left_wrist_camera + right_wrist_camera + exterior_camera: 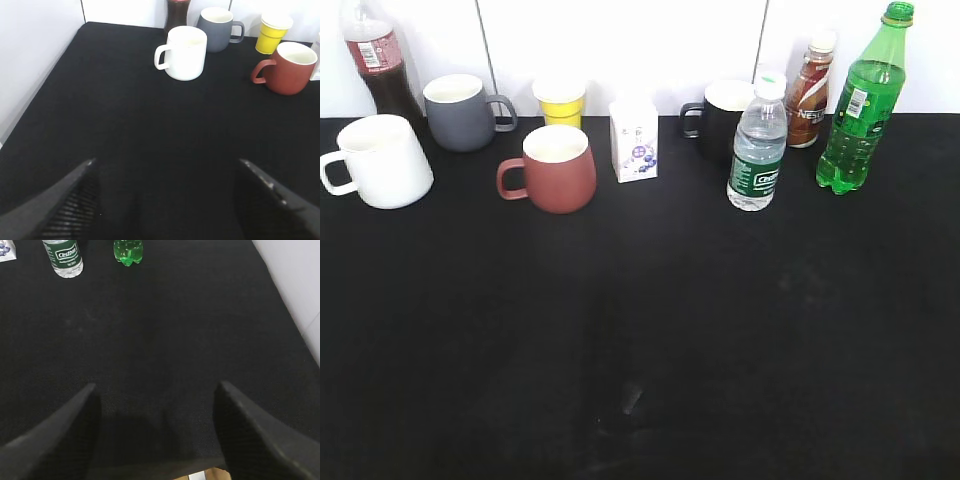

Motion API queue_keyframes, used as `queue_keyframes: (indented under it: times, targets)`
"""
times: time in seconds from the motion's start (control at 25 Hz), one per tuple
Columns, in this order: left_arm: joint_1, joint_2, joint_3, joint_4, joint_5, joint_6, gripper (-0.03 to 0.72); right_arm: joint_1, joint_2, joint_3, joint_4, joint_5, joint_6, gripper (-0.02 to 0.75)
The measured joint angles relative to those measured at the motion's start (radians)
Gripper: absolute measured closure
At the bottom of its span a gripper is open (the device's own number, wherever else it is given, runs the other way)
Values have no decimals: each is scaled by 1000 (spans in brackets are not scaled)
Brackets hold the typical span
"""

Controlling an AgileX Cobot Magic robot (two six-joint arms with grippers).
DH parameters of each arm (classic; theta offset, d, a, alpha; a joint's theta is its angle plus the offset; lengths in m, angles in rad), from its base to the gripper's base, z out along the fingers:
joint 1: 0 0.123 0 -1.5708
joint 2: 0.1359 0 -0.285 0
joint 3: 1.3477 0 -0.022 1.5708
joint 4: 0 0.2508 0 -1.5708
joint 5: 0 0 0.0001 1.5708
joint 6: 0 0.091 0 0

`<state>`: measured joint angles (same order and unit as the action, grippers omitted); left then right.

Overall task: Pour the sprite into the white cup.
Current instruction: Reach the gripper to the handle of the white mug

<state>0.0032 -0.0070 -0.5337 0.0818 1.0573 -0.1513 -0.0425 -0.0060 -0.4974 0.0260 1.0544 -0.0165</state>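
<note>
The sprite, a tall green bottle with a green cap, stands upright at the back right of the black table; its base shows in the right wrist view. The white cup, handle to the left, stands at the far left and shows in the left wrist view. My left gripper is open and empty above the table, well short of the cup. My right gripper is open and empty near the table's front edge, far from the sprite. Neither gripper shows in the exterior view.
Along the back stand a cola bottle, a grey mug, a yellow cup, a dark red mug, a small white carton, a black mug, a clear water bottle and a brown drink bottle.
</note>
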Motion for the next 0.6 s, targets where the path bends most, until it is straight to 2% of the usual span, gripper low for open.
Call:
queue_keyframes:
  times: [0.16,0.36,0.4,0.48,0.52,0.6]
  targets:
    - [0,0,0,0,0,0,62,0,0,0,0,0,0,213]
    - [0,0,-5,0,-6,0,120,0,0,0,0,0,0,213]
    - [0,0,-15,2,-54,0,121,0,0,0,0,0,0,213]
    - [0,40,-7,62,-338,0,123,0,0,0,0,0,0,213]
    - [0,89,17,115,-512,0,123,0,0,0,0,0,0,213]
    - [0,254,97,149,-834,1,123,0,0,0,0,0,0,213]
